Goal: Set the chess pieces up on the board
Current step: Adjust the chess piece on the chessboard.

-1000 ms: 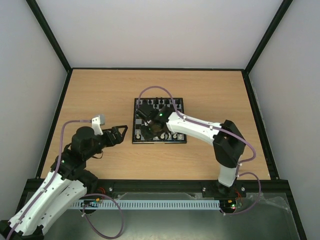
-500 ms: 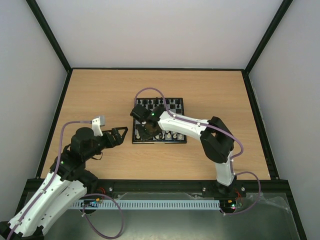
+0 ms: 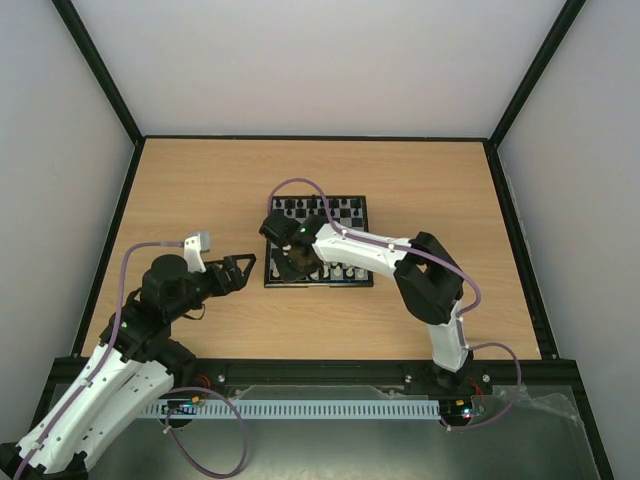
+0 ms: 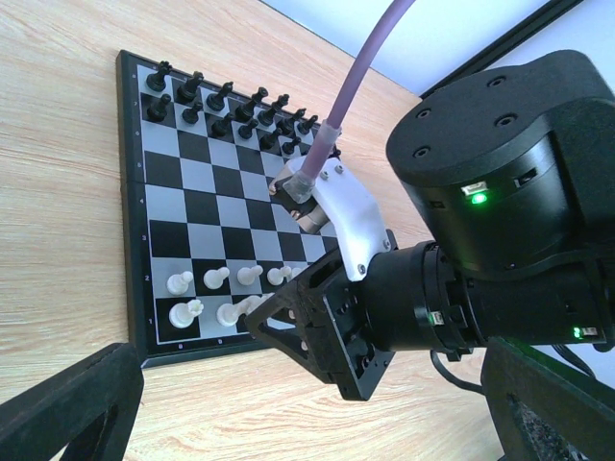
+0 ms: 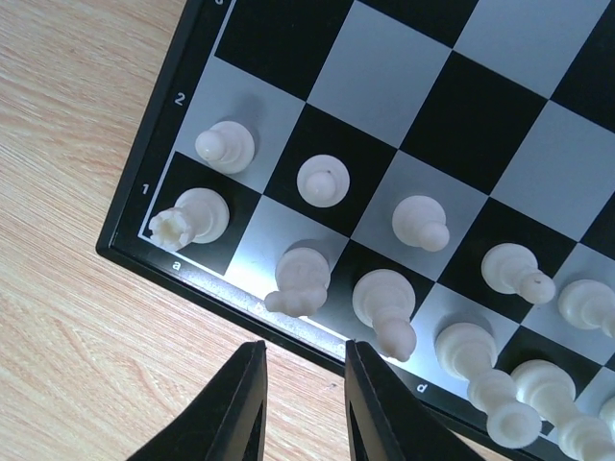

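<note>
A light wood-grain worktop (image 3: 200, 200) is seen from above, bordered by a thin black rim and enclosed by plain pale grey walls (image 3: 320, 60), whose corners are marked by black struts (image 3: 100, 70). Along the lower edge of the overhead view a grey metal sill (image 3: 330, 445) is laid, and a white slotted strip (image 3: 320, 410) is run across it between the two arm bases. The board (image 4: 207, 182) is set flat near the middle of the worktop, its edges roughly square with the worktop's. The white chess pieces (image 5: 322, 180) are lined up in the two rows of the board nearest the bottom of the overhead view. In the right wrist view a rook is seen on the corner square marked 1 and a, with further pieces beside it and pawns in the row marked 2. The black figures (image 4: 221, 101) are ranged in two rows along the opposite edge. The right pincer (image 5: 303, 348) is held over the lower left corner of the board, at its black frame, with its fingers parted only narrowly and nothing caught between them. The left pincer (image 3: 240, 270) is held over bare wood just left of the board, spread wide and empty. Lilac cables (image 4: 365, 72) are looped along both arms.
</note>
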`<state>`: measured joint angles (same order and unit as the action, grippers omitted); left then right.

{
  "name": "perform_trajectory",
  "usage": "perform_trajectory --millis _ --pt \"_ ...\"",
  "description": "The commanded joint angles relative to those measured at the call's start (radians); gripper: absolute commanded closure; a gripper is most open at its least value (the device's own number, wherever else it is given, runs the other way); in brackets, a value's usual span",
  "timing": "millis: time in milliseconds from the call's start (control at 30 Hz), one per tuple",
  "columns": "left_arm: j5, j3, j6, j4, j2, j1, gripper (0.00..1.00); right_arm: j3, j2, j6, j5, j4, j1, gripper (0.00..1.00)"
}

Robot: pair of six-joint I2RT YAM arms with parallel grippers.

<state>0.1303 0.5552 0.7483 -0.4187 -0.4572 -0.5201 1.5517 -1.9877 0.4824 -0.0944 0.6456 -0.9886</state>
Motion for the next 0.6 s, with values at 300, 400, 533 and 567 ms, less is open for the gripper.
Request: perform_trajectory --millis 300,400,533,567 --pt "0.005 0.0 -0.003 0.002 0.002 0.006 0.0 0.062 -0.048 -0.016 0.046 0.023 -0.006 0.76" --pt "0.005 0.0 -0.004 0.003 0.0 0.007 0.01 0.061 -0.049 -0.017 0.049 0.023 -0.006 0.76" --pt "0.005 -0.002 -0.004 0.006 -0.003 0.006 0.01 0.058 -0.054 -0.018 0.055 0.023 -0.006 0.76" --pt "0.005 -0.002 -0.004 0.006 -0.002 0.007 0.01 0.059 -0.055 -0.019 0.057 0.022 -0.007 0.77"
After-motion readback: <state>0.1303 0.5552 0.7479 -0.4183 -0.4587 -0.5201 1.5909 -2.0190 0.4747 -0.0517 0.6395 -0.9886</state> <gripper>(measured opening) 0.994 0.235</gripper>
